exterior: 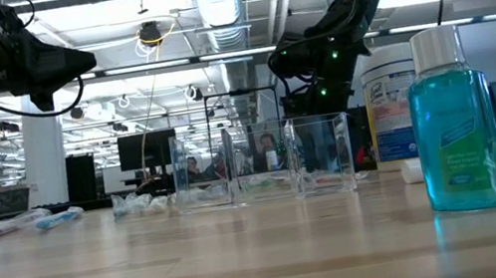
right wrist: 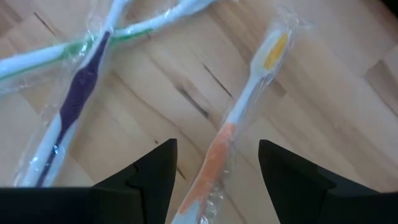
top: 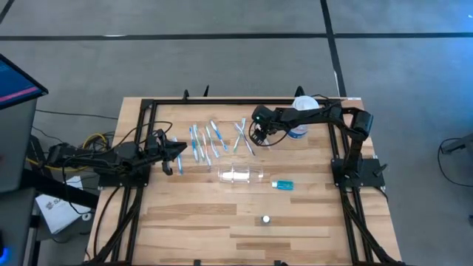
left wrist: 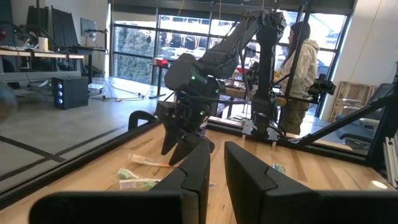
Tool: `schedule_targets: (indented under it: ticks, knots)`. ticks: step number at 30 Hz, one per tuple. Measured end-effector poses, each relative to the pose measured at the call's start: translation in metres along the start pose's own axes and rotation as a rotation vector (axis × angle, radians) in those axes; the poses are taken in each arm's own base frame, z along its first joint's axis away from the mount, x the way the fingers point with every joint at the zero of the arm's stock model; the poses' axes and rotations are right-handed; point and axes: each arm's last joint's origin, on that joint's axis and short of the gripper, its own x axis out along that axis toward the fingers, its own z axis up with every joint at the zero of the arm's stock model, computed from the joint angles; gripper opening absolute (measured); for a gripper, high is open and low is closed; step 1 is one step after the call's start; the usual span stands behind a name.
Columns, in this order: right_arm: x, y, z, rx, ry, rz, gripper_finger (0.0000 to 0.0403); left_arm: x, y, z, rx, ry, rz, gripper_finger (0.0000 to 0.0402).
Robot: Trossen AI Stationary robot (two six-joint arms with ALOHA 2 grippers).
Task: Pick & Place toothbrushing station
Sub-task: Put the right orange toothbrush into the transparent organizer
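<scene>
Several wrapped toothbrushes lie flat and scattered on the wooden table's far half. Nearer the middle rest the clear plastic cup and the small teal bottle with a white cap. My right gripper hangs open, slanting down over the right end of the scatter. In the right wrist view its fingers stand either side of an orange toothbrush without touching it. A purple one crosses a green one beside it. My left gripper waits at the left, its fingers a narrow slit apart around nothing.
A large white tub stands at the far right, just behind my right arm. An upright bottle of teal liquid with a white cap stands near the table's front. Black frame rails run along the table's edges. A person stands beyond the table.
</scene>
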Motion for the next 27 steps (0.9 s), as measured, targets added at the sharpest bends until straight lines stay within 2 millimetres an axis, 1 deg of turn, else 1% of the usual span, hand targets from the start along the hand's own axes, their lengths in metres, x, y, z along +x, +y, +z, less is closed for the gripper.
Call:
schedule_targets:
  ticks: [19,27]
  knots:
    - [0.0001,-0.0005,0.0000,-0.002,0.001,0.000,0.0217,0.0000,0.0000,0.0000,0.000,0.000,0.000,0.0044]
    - [-0.0001,0.0015,-0.0010,0.002,0.013,0.029,0.0217,0.0000,0.0000,0.0000,0.000,0.000,0.000,0.0044]
